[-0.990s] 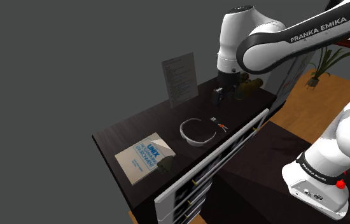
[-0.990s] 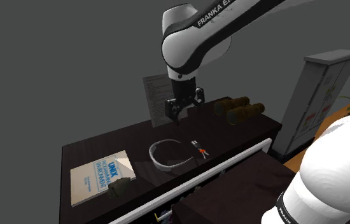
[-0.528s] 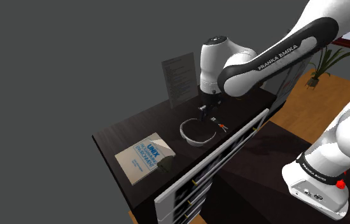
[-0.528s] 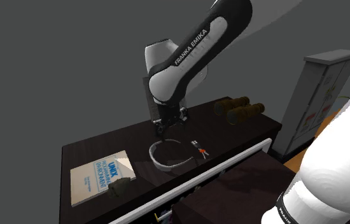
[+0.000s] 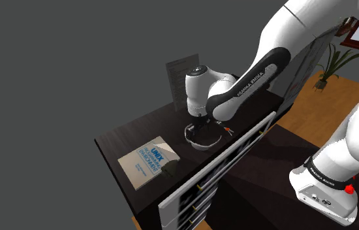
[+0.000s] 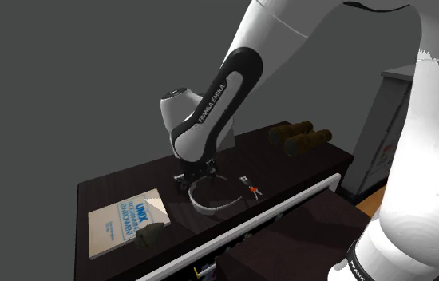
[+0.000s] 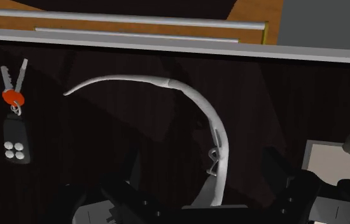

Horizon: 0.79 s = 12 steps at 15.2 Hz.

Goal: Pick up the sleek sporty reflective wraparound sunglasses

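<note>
Dim, even light; faint angular shadows on tabletop (image 7: 282, 102)

The white arm's all-black pincer (image 6: 187, 180) had swung away from the brown binoculars (image 6: 299, 137) at the back of the dark tabletop (image 5: 126, 140). It had come down low, just over one end of the pale grey wraparound sunglasses (image 5: 202, 143). The arm had folded forward with it, and its bulk had covered much of the white cabinet (image 6: 387, 112).
</note>
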Available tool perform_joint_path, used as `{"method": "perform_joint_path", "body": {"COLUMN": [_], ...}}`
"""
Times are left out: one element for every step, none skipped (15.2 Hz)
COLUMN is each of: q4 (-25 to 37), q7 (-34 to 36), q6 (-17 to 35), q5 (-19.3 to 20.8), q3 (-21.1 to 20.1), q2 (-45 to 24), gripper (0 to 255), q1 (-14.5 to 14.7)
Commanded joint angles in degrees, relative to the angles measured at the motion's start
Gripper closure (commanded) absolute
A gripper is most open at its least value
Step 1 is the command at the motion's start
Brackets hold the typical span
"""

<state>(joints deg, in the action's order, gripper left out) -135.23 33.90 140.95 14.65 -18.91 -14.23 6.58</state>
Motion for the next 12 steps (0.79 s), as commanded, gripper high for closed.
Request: {"method": "perform_joint_path", "body": {"q4": [2.9,4.4,4.7,4.8,4.9,5.1,5.2,5.4,5.6,5.9,5.9,5.9], "q7": [2.7,3.9,4.0,4.4,4.7,5.1,5.4,5.8,6.1,6.7,6.6,6.6], "q6": [1.6,2.1,2.2,2.8,3.4,3.9,4.5,5.0,5.6,6.4,6.4,6.4], "q5": [3.0,4.2,4.3,4.7,5.2,5.6,6.1,6.5,7.0,7.6,7.6,7.6], "q3": [1.0,1.6,1.8,2.0,2.4,2.7,3.0,3.3,3.6,4.1,4.1,4.1], "q2": [-5.3,-7.7,-8.0,-8.7,-9.5,-10.2,-11.0,-11.8,-12.5,-13.7,-13.7,-13.7], "gripper": [0,0,0,0,0,0,0,0,0,0,0,0], "q1": [1.4,2.3,2.4,2.6,2.9,3.1,3.3,3.5,3.7,4.1,4.1,4.1]}}
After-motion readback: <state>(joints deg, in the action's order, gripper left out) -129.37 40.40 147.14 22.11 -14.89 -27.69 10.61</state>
